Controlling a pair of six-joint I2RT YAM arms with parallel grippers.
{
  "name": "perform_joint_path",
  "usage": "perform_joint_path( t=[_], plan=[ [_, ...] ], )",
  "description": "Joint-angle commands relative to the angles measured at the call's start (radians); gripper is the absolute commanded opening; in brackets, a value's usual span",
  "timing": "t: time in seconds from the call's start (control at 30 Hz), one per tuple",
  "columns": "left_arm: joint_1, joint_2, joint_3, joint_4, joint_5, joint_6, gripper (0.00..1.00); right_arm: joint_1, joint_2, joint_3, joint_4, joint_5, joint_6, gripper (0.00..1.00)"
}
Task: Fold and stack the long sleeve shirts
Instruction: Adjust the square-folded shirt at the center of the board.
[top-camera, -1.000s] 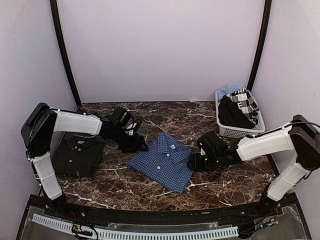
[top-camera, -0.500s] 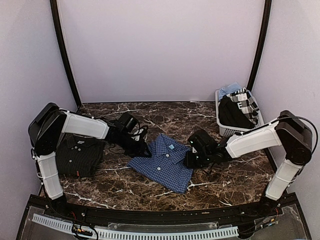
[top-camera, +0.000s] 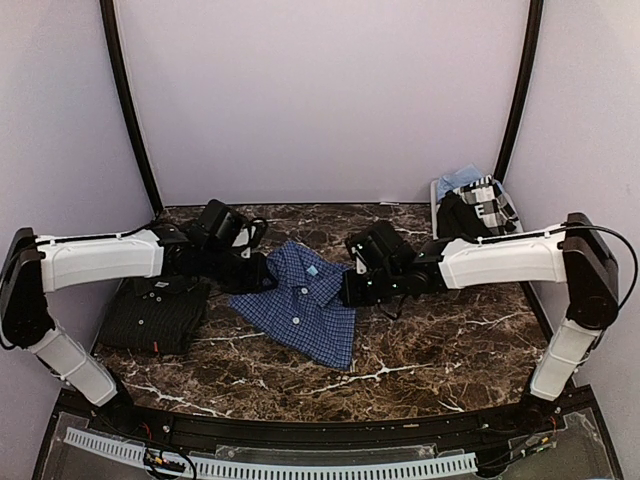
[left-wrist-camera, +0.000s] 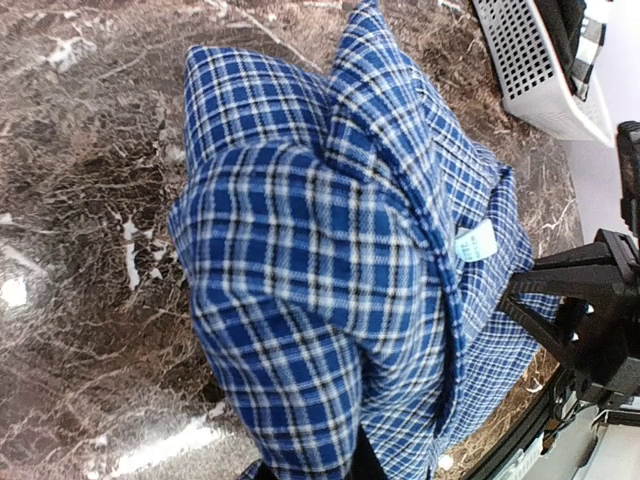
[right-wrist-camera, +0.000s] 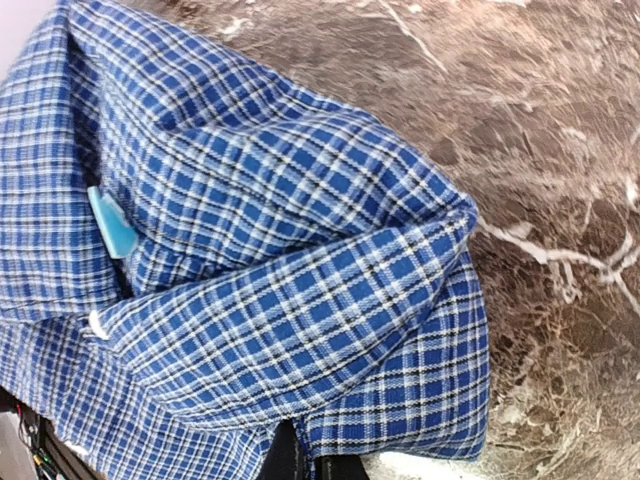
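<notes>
The dark shirt lies folded at the left of the table, and the left gripper and right gripper each clamp a top corner of the folded blue shirt mid-table, so stacking it on the dark one is still to come.

Blue shirt has shifted left and toward the far edge, with its collar end now lifted and bunched, closer to the black shirt. Left gripper pulled back left and farward. Right gripper followed left to about desk centre, both clamped on the shirt's upper corners.
</notes>
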Motion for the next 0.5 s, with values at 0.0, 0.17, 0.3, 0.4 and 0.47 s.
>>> perform_joint_path(
  t=[0.0, 0.17, 0.3, 0.4, 0.47],
  plan=[
    [-0.032, -0.097, -0.041, -0.1, -0.118, -0.064, 0.05, 0.004, 0.006, 0.036, -0.036, -0.051, -0.073, 0.0],
    [-0.054, -0.088, -0.062, -0.136, -0.173, -0.097, 0.59, -0.109, 0.008, -0.028, -0.054, -0.15, -0.169, 0.0],
    [-0.02, -0.083, -0.074, -0.108, -0.195, -0.083, 0.7, -0.208, 0.013, -0.057, -0.093, -0.135, -0.213, 0.24],
    [0.009, -0.071, -0.077, -0.087, -0.15, -0.072, 0.69, -0.212, -0.022, -0.054, -0.121, -0.088, -0.224, 0.48],
    [0.019, -0.066, -0.083, -0.068, -0.13, -0.069, 0.65, -0.213, -0.043, -0.051, -0.133, -0.072, -0.218, 0.56]
  ],
)
